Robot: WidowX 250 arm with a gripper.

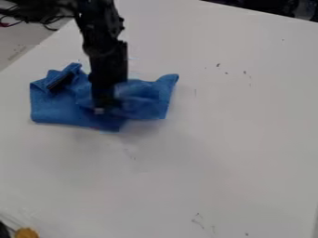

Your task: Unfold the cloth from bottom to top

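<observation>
Blue cloth [140, 106] lies crumpled on the white tabletop [217, 153], toward the view's upper left. The black gripper [101, 106] is down at its middle, presumably to catch a layer (jaws wide or narrow, I cannot tell). Dark specks [218, 65] dot the surface; cables [49, 29] loop near its edge.

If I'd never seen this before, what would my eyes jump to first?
Probably the crumpled blue cloth, bunched up on the upper left part of the pale table. Next, the black tool, hanging down over the middle of the cloth. Then maybe the little orange-yellow thing in the bottom left corner.
</observation>
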